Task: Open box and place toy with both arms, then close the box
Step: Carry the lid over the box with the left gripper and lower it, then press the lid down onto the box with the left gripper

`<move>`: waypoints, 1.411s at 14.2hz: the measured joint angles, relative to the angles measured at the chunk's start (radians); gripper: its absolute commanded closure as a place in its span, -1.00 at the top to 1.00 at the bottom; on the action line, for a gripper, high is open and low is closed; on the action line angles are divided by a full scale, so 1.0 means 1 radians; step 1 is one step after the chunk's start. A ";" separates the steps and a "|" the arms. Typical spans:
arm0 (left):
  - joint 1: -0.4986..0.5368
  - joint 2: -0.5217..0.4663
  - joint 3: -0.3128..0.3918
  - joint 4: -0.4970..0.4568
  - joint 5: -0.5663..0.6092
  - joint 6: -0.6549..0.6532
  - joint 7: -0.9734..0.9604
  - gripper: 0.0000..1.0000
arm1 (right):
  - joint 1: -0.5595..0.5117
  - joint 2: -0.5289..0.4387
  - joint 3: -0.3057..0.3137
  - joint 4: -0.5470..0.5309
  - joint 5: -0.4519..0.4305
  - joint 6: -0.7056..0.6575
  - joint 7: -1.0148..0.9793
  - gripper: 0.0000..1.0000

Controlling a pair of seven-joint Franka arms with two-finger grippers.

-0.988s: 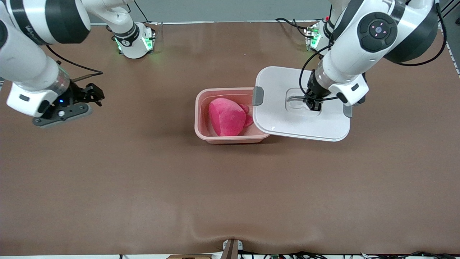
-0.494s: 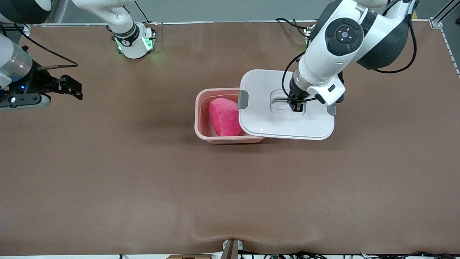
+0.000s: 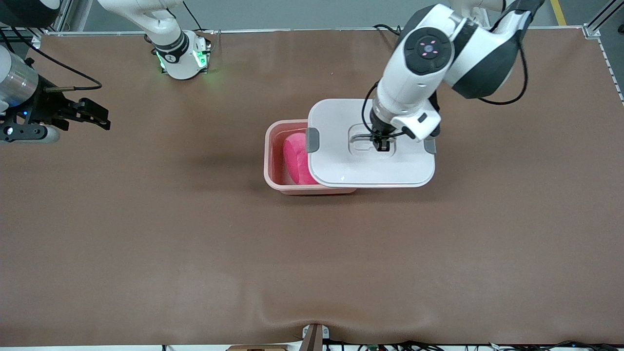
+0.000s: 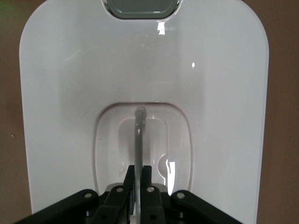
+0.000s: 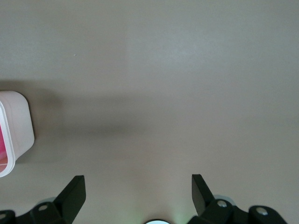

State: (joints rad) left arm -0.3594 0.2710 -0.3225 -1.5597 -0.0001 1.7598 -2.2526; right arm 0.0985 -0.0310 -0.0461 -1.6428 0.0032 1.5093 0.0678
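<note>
The pale pink box [image 3: 273,163] stands at mid-table with the hot-pink toy [image 3: 294,161] inside it. Its white lid [image 3: 341,163] hangs partly over the box and hides most of the toy. My left gripper [image 3: 383,145] is shut on the thin handle [image 4: 138,135] in the lid's recessed centre [image 4: 110,154], with the fingers [image 4: 129,176] pinching it from both sides. A grey clip [image 3: 312,140] sits over the box. My right gripper [image 3: 97,117] waits open over the right arm's end of the table, holding nothing. The right wrist view catches a corner of the box [image 5: 16,130].
A brown cover [image 3: 195,243] spreads over the whole table. The right arm's green-lit base [image 3: 183,58] stands at the table's back edge. Cables [image 3: 390,31] trail near the left arm's base. A small clamp [image 3: 312,336] sits at the front edge.
My left gripper has carried the lid toward the right arm's end, covering more of the box and toy. My right gripper has drawn back toward the table's end, away from the box.
</note>
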 measured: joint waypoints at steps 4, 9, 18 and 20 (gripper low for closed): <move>-0.066 0.043 -0.001 0.000 0.023 0.050 -0.117 -1.00 | -0.039 -0.001 -0.001 0.003 0.054 0.000 -0.001 1.00; -0.111 0.084 -0.001 0.000 0.024 0.116 -0.197 -1.00 | -0.051 -0.009 -0.001 0.004 0.056 -0.001 -0.001 1.00; -0.201 0.165 -0.002 0.000 0.111 0.203 -0.318 -1.00 | -0.062 -0.010 -0.002 0.008 0.006 0.020 -0.030 1.00; -0.210 0.181 -0.002 0.000 0.132 0.229 -0.330 -1.00 | -0.082 -0.010 -0.003 0.008 -0.006 0.020 -0.063 1.00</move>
State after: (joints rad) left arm -0.5693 0.4522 -0.3246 -1.5596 0.1321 1.9891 -2.5825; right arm 0.0165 -0.0410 -0.0493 -1.6352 -0.0023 1.5290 0.0047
